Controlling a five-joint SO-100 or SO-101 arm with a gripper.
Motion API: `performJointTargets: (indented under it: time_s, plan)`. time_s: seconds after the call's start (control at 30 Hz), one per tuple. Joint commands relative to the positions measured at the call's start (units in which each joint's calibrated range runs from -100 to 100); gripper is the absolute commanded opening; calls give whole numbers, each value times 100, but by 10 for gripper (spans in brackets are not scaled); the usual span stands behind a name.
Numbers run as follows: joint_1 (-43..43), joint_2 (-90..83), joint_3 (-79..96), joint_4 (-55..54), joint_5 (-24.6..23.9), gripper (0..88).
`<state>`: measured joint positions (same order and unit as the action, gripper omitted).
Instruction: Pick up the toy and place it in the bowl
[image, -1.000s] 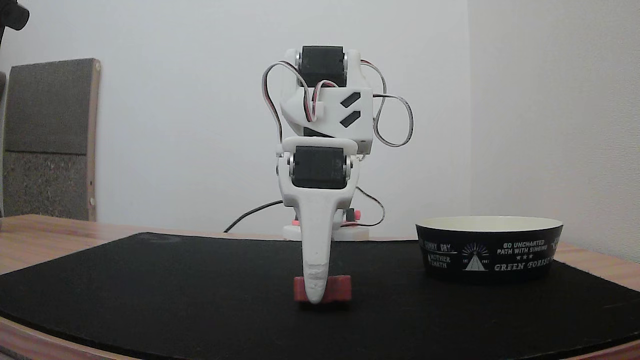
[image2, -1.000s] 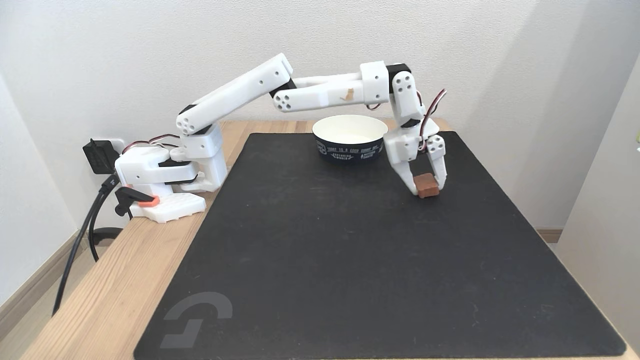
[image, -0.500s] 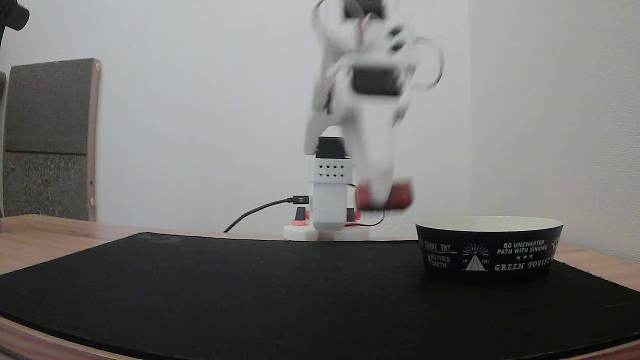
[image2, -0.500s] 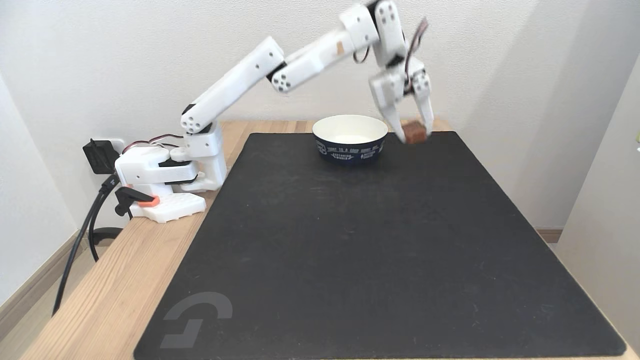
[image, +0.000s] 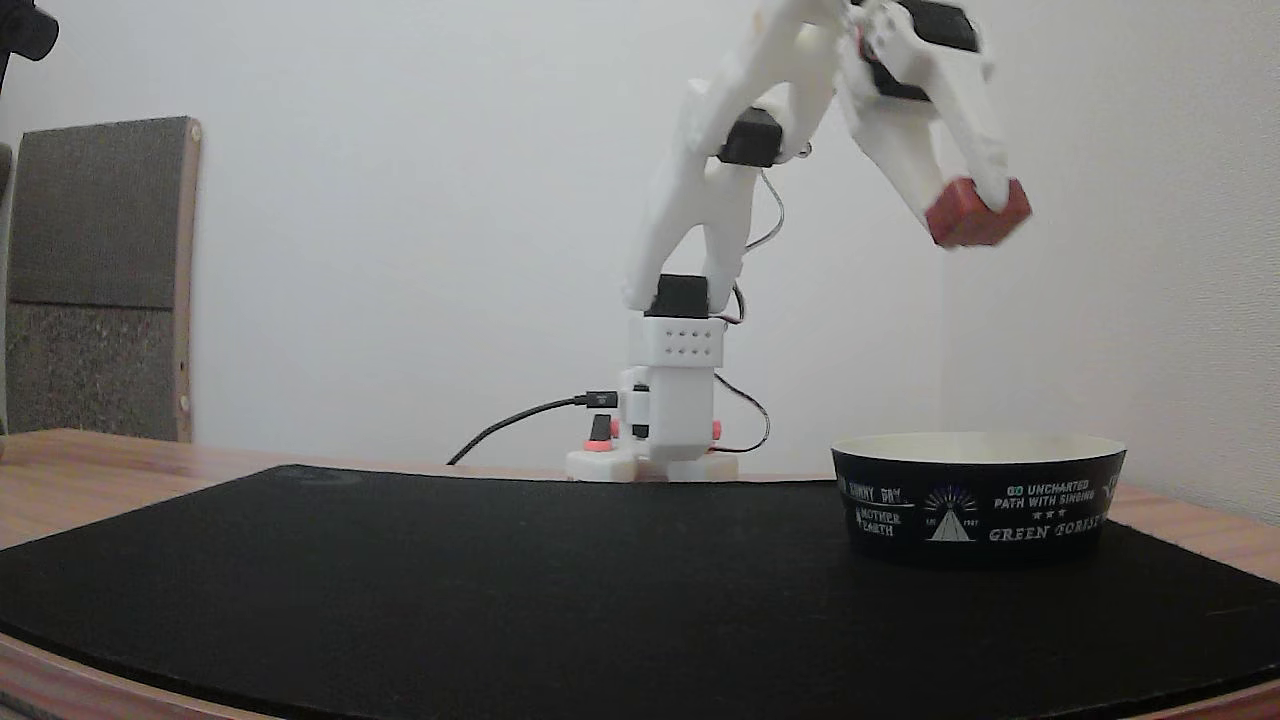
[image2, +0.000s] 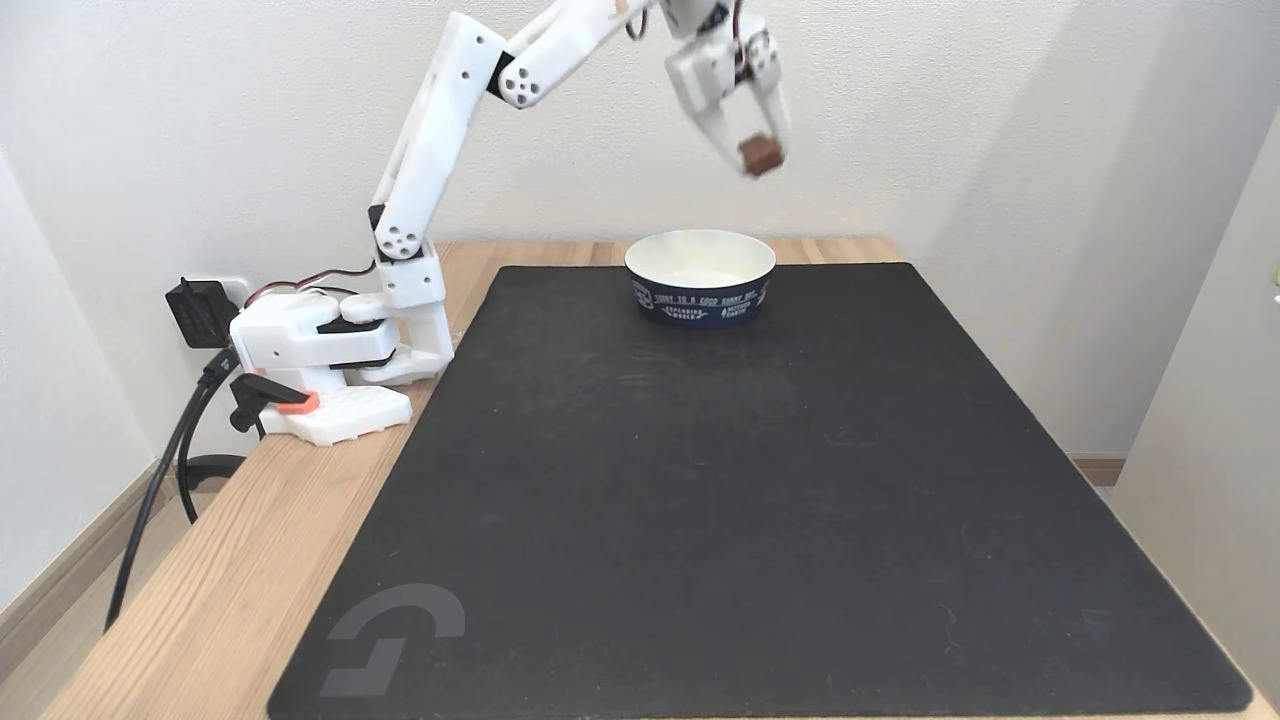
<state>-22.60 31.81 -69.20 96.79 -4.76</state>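
Count at this frame: one small red rectangular toy block (image: 975, 212) (image2: 760, 155). One wide shallow round bowl (image: 978, 505) (image2: 700, 285), black outside with white print, cream inside. One white plastic arm (image2: 430, 170) with one two-finger gripper (image: 985, 205) (image2: 758, 152). One black rectangular mat (image2: 760, 500). One light wooden table (image2: 230, 580). Two black cables were at the table's left edge.

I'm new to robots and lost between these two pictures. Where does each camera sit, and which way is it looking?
Low fixed view: at mat height, facing the arm's base head-on; bowl at right, gripper holding the toy high above it.
High fixed view: above the mat's near end, looking down; whole arm enters from the left, base included.
Both show bowl, toy, gripper and mat.
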Motion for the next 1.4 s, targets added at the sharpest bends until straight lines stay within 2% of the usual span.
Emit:
performJointTargets:
  time_s: [0.0,0.17,0.3,0.5,0.77,0.87,0.93,0.97,1.03,1.1,1.23,1.27,1.37]
  plan:
    - [-28,-309,1382,135,-155,56]
    - [22,-309,2671,-255,-155,59]
    - [5,-309,3058,-450,-134,63]
    - [14,-334,3184,-746,-114,305]
    - [415,-934,2905,-1483,-103,312]
    - [1076,-1718,3013,-1677,-103,309]
    - [1494,-2201,3365,-1745,-108,262]
    - [1862,-2735,3950,-1872,-103,176]
    - [2147,-3260,4870,-2202,-87,113]
    - [2314,-4035,6528,-2821,59,112]
    - [2289,-5252,8862,-3591,22,112]
    - [2289,-5919,9917,-3913,12,111]
    - [2272,-6961,11359,-4319,12,111]
